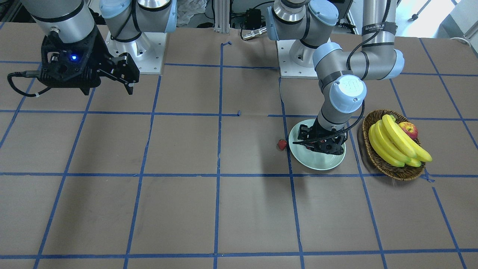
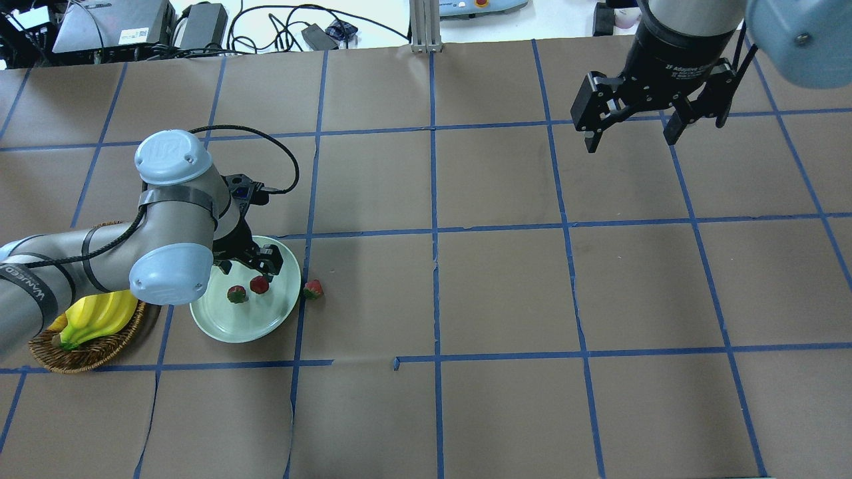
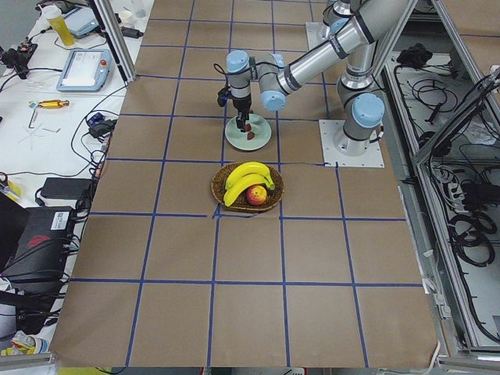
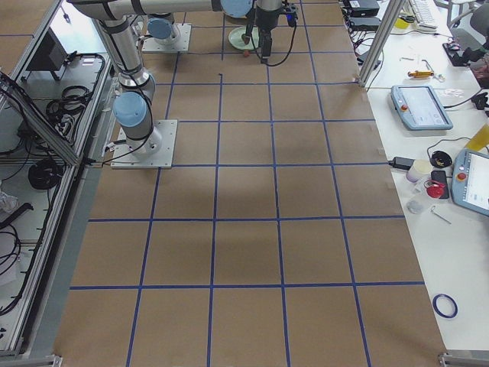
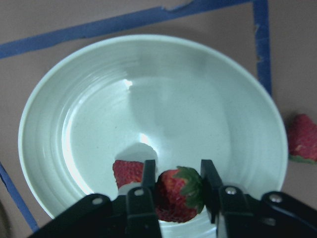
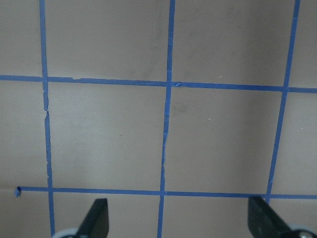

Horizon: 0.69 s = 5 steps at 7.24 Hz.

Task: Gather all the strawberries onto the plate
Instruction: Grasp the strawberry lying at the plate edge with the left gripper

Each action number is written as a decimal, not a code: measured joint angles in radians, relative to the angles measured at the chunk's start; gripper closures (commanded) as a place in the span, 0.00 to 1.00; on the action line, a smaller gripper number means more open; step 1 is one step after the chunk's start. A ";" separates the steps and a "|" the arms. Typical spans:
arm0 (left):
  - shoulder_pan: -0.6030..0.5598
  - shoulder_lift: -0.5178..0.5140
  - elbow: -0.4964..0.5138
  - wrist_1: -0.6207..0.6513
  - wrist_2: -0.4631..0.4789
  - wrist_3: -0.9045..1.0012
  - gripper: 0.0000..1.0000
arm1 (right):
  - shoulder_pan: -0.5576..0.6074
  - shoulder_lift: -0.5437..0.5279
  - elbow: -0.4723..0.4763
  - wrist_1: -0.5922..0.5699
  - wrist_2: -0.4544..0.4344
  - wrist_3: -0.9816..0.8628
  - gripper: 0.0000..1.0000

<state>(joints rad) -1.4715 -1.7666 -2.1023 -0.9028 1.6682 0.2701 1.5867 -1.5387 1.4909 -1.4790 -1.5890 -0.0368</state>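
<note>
The pale mint-green plate [image 2: 246,322] sits at the table's left, also in the left wrist view [image 5: 198,99]. My left gripper [image 5: 178,178] hangs low over the plate, opening around a strawberry [image 5: 176,198], which also shows in the overhead view [image 2: 259,285]. A second strawberry [image 5: 128,172] lies in the plate just beside it [image 2: 236,293]. The third strawberry [image 2: 313,289] lies on the table just outside the plate's rim [image 1: 282,144]. My right gripper [image 2: 630,140] is open and empty, held high over the far right of the table.
A brown wicker basket [image 1: 396,170] with bananas [image 1: 396,144] and a red-yellow apple [image 1: 409,129] stands close beside the plate, on the side away from the loose strawberry. Blue tape lines grid the brown table.
</note>
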 measured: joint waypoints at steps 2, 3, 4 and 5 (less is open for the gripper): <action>-0.085 0.002 0.023 0.002 -0.014 -0.243 0.00 | 0.000 0.000 0.000 0.002 0.000 0.001 0.00; -0.136 -0.003 0.031 0.002 -0.016 -0.414 0.00 | -0.001 0.000 0.000 0.004 0.000 0.001 0.00; -0.181 -0.012 0.034 0.005 -0.013 -0.613 0.00 | 0.000 0.000 0.000 0.006 0.000 0.001 0.00; -0.214 -0.018 0.034 0.008 -0.005 -0.816 0.00 | -0.001 0.000 0.000 0.008 0.000 0.001 0.00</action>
<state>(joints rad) -1.6855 -1.7850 -2.0680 -0.8952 1.6632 -0.5459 1.5861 -1.5386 1.4910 -1.4713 -1.5886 -0.0353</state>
